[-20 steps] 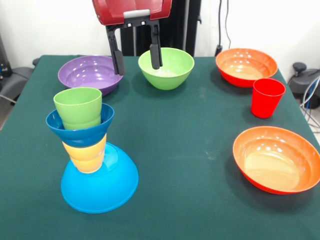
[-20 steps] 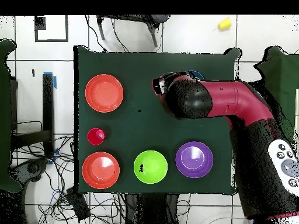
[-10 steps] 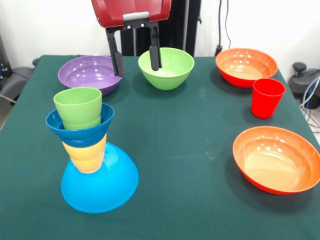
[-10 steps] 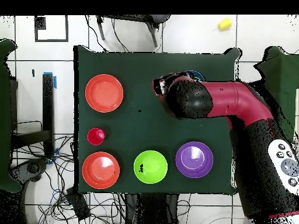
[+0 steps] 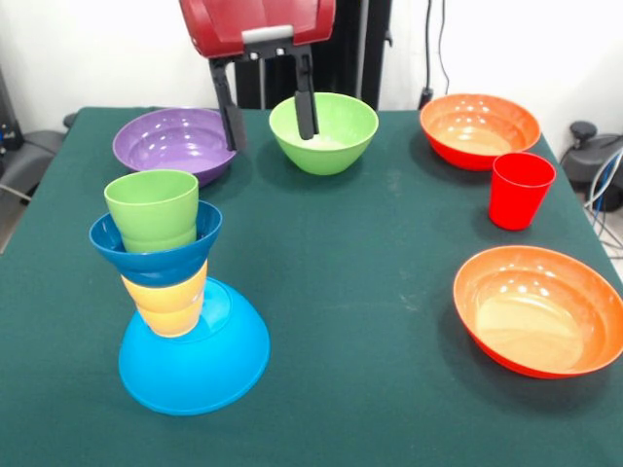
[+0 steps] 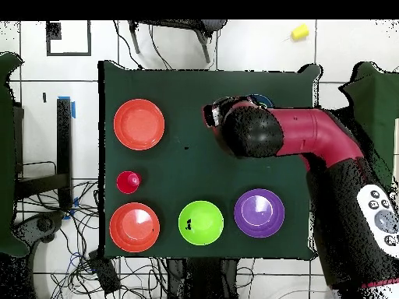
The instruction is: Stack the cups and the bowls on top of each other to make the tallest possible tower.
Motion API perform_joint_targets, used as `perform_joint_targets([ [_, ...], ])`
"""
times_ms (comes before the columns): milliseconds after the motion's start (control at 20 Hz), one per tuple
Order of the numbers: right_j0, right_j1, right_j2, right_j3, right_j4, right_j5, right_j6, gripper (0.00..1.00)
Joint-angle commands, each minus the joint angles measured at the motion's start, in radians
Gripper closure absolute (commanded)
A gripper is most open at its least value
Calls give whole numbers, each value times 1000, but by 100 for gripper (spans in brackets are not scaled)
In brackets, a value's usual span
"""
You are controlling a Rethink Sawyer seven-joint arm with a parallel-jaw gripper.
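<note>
Nearest us, the tower (image 5: 180,306) stands at the table's (image 5: 360,292) left front; an orange bowl (image 5: 540,309) sits right. Farther back we see red cup (image 5: 520,190), purple (image 5: 175,144), green (image 5: 323,132) and orange (image 5: 479,128) bowls. Our gripper (image 5: 266,109) hangs open, empty, between purple and green.

Glossy red arm (image 6: 312,132) shell, grey plate, two slim black-fingered tool (image 5: 266,112).

No readable text or labels
</note>
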Motion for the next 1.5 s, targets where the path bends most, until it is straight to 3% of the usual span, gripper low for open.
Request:
perform_joint_targets([
  [50,27,117,25,13,-36,77,-128,0],
  [450,2,130,63,28,-44,79,-168,0],
  [750,11,145,53,36,-81,150,-225,0],
  [1050,-76,123,186,120,-69,224,-402,0],
  [1200,-100,111,207,147,-98,274,-447,0],
  [1500,-142,112,234,208,-176,273,-467,0],
])
